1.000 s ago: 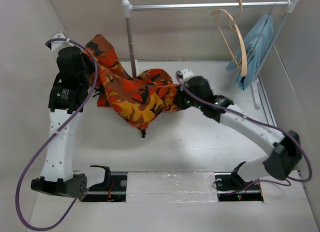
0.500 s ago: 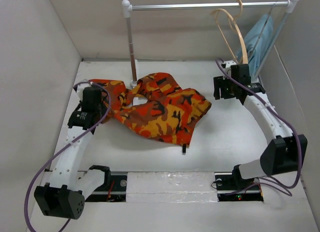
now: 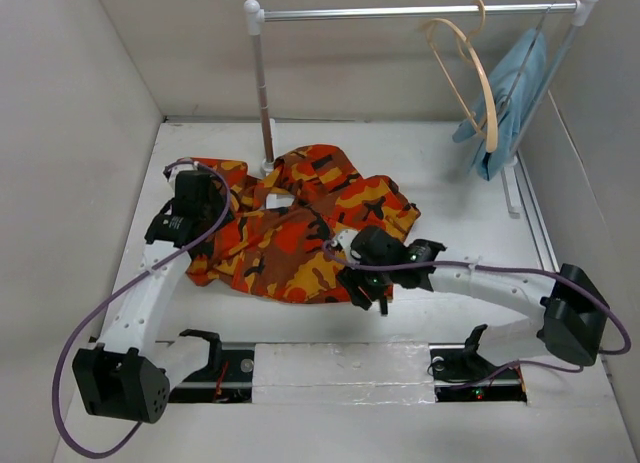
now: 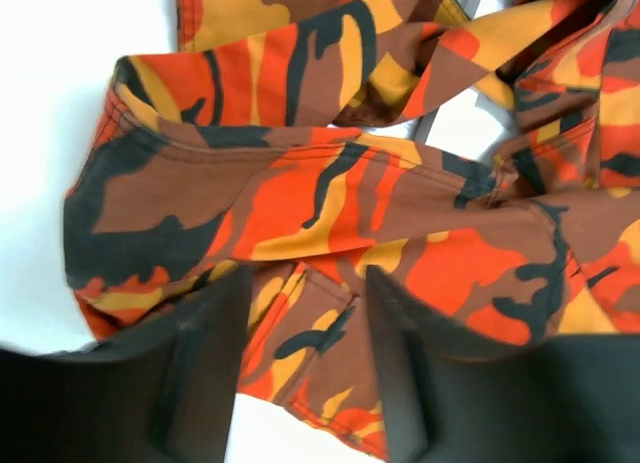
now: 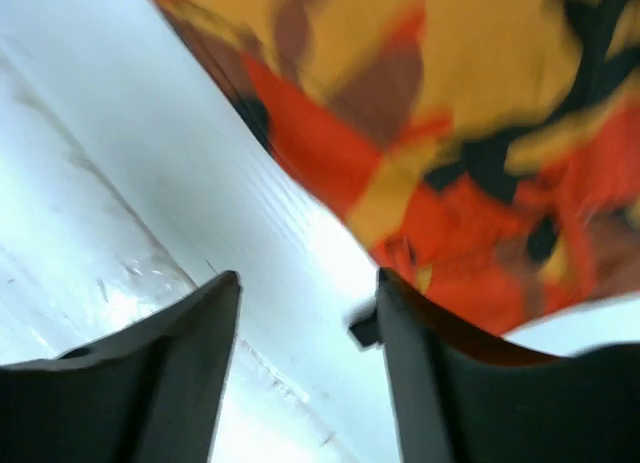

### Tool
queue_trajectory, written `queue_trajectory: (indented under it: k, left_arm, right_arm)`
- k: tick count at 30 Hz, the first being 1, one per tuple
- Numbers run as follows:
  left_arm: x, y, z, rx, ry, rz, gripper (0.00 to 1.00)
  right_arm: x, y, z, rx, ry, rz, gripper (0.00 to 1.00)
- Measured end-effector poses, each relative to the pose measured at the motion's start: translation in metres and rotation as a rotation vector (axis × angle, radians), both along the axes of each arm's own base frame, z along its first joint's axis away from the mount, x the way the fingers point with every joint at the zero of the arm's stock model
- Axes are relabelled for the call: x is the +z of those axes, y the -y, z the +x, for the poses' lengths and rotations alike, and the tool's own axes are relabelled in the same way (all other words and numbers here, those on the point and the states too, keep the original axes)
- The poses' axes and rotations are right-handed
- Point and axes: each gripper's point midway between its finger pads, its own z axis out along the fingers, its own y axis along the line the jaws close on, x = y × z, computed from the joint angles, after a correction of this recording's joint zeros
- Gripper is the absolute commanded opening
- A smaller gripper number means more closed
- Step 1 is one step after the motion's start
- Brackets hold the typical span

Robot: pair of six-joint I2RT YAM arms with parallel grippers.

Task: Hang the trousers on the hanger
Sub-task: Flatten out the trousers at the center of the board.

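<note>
Top external view shows the orange-brown camouflage cloth trousers lying crumpled toward the left edge of the table, left gripper and right gripper both spread empty, so gripping them for the tan wooden hanger seems next.

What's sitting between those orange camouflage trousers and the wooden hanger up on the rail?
Nothing. In the top view only bare white table separates the trousers from the hanger.
</note>
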Motion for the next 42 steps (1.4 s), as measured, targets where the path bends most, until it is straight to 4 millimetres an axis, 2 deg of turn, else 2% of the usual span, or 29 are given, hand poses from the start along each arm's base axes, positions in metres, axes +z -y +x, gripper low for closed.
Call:
queue_trajectory:
  k: [1, 4, 7, 10, 11, 12, 15, 17, 20, 22, 23, 25, 26, 28, 29, 31, 33, 35, 37, 39, 42]
  left_arm:
    - [-0.001, 0.002, 0.002, -0.007, -0.001, -0.010, 0.50]
    - [-0.007, 0.010, 0.008, -0.035, -0.014, -0.038, 0.52]
    - [-0.013, 0.019, 0.013, -0.067, -0.028, -0.060, 0.51]
    - [-0.029, 0.050, 0.021, -0.163, -0.074, -0.072, 0.51]
    - [-0.032, 0.066, 0.025, -0.210, -0.086, -0.073, 0.51]
    - [-0.038, 0.083, 0.028, -0.255, -0.100, -0.072, 0.51]
    - [-0.060, 0.124, 0.030, -0.365, -0.150, -0.074, 0.47]
    - [-0.074, 0.141, 0.022, -0.420, -0.196, -0.087, 0.46]
    - [-0.079, 0.144, 0.020, -0.435, -0.198, -0.105, 0.44]
    - [-0.083, 0.144, 0.019, -0.437, -0.196, -0.109, 0.40]
    - [-0.087, 0.143, 0.016, -0.439, -0.203, -0.108, 0.39]
    - [-0.093, 0.142, 0.009, -0.454, -0.219, -0.087, 0.38]
    - [-0.095, 0.144, 0.005, -0.471, -0.222, -0.062, 0.38]
    - [-0.095, 0.165, -0.009, -0.552, -0.215, -0.005, 0.38]
    - [-0.094, 0.181, -0.019, -0.611, -0.206, 0.022, 0.38]
    - [-0.087, 0.220, -0.047, -0.758, -0.180, 0.054, 0.38]
    - [-0.078, 0.258, -0.077, -0.899, -0.146, 0.054, 0.38]
    - [-0.073, 0.282, -0.099, -0.987, -0.127, 0.038, 0.38]
    - [-0.077, 0.292, -0.110, -1.027, -0.136, 0.031, 0.38]
    - [-0.090, 0.298, -0.118, -1.048, -0.170, 0.039, 0.38]
    - [-0.116, 0.301, -0.130, -1.069, -0.247, 0.071, 0.38]
  right_arm:
    - [-0.011, 0.007, -0.007, -0.019, -0.027, -0.033, 0.67]
    - [-0.038, 0.034, -0.016, -0.144, -0.080, -0.119, 0.73]
    - [-0.047, 0.051, -0.014, -0.266, -0.088, -0.146, 0.74]
    - [-0.047, 0.056, -0.005, -0.360, -0.083, -0.121, 0.73]
    - [-0.050, 0.056, -0.001, -0.377, -0.085, -0.117, 0.69]
    - [-0.055, 0.056, 0.002, -0.389, -0.089, -0.124, 0.37]
    - [-0.076, 0.056, 0.005, -0.421, -0.119, -0.155, 0.00]
    - [-0.082, 0.055, 0.001, -0.416, -0.127, -0.168, 0.00]
    - [-0.077, 0.043, -0.022, -0.364, -0.136, -0.141, 0.00]
    - [-0.067, 0.033, -0.046, -0.296, -0.147, -0.119, 0.16]
    - [-0.060, 0.029, -0.055, -0.269, -0.150, -0.106, 0.41]
    - [-0.045, 0.029, -0.057, -0.258, -0.144, -0.094, 0.61]
    - [-0.036, 0.031, -0.049, -0.273, -0.133, -0.083, 0.69]
    - [-0.018, 0.040, -0.015, -0.344, -0.099, -0.048, 0.72]
    - [-0.008, 0.049, 0.009, -0.402, -0.077, -0.023, 0.72]
    - [0.006, 0.078, 0.057, -0.534, -0.015, 0.011, 0.70]
    - [0.010, 0.112, 0.090, -0.646, 0.025, 0.015, 0.70]
    - [0.007, 0.143, 0.110, -0.731, 0.035, 0.021, 0.70]
    - [-0.001, 0.167, 0.123, -0.798, 0.031, 0.022, 0.72]
    - [-0.012, 0.182, 0.131, -0.835, 0.020, 0.019, 0.73]
    - [-0.036, 0.191, 0.138, -0.854, -0.027, 0.030, 0.72]
